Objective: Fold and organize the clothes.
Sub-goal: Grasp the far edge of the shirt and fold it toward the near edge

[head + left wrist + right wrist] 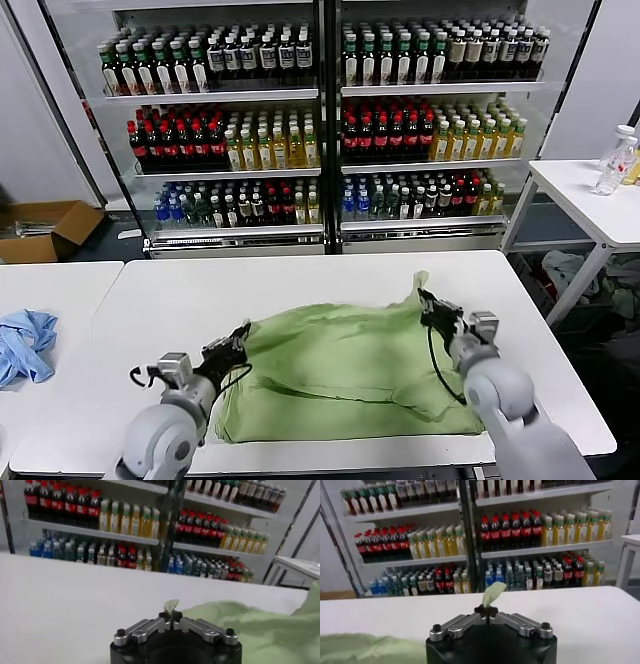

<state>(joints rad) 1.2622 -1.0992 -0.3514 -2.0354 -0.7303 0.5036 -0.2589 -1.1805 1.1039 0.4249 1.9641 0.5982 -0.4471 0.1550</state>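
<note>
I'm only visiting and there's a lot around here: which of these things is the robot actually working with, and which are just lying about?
In use:
- green shirt on the white table
- left gripper, shut on the shirt's edge
- right gripper, shut on the shirt's far corner

Lying about:
- blue garment
- cardboard box
- drink shelves
</note>
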